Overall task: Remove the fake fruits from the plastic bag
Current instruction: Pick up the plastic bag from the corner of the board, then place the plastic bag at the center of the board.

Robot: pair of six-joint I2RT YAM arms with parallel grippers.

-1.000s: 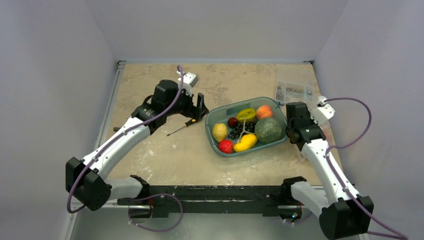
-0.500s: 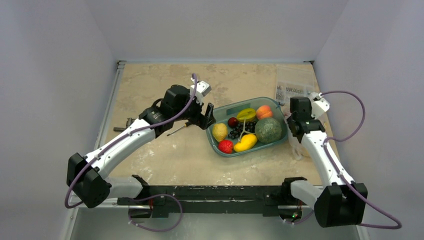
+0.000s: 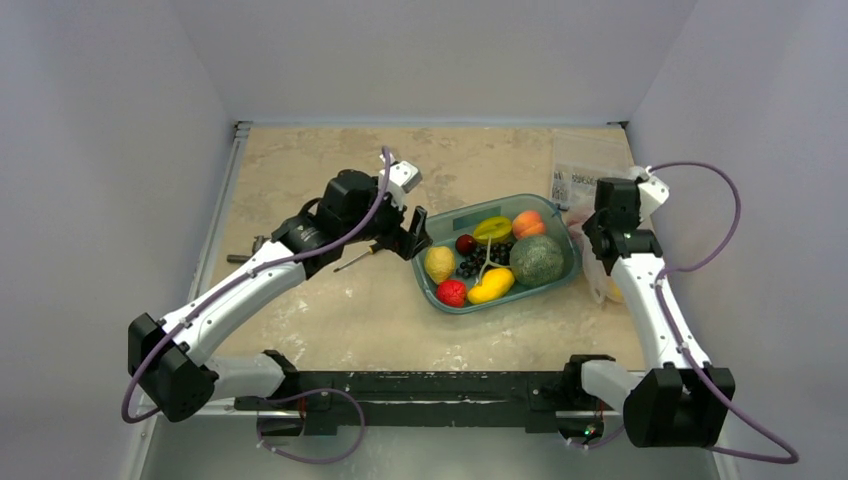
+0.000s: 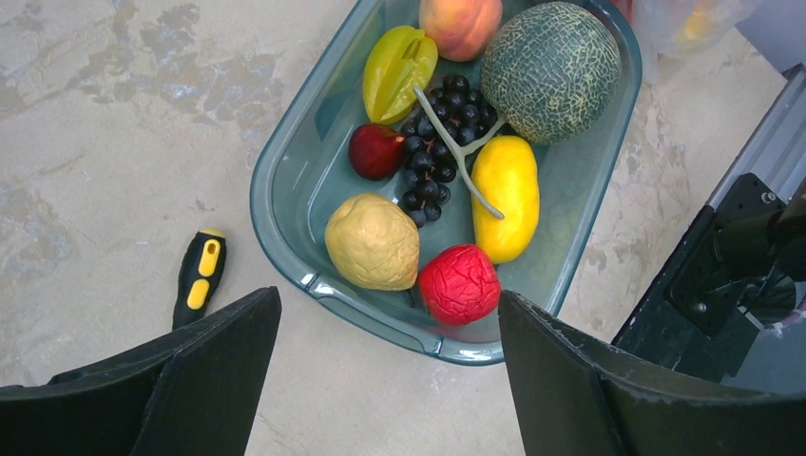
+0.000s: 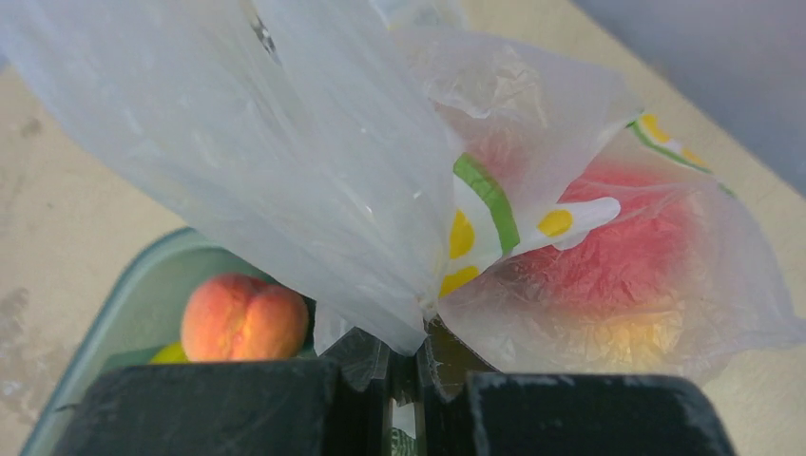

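Nothing is out yet, I judge: glossy red and yellow fake fruits (image 5: 618, 256) show through the thin, clear, crinkly plastic bag (image 5: 380, 171). The right end effector (image 5: 404, 380) is clamped on the bag at 3 o'clock of the teal oval tub (image 4: 285, 180). The left end effector (image 4: 388, 304) hovers, fingers apart, at the tub's 9 o'clock rim.
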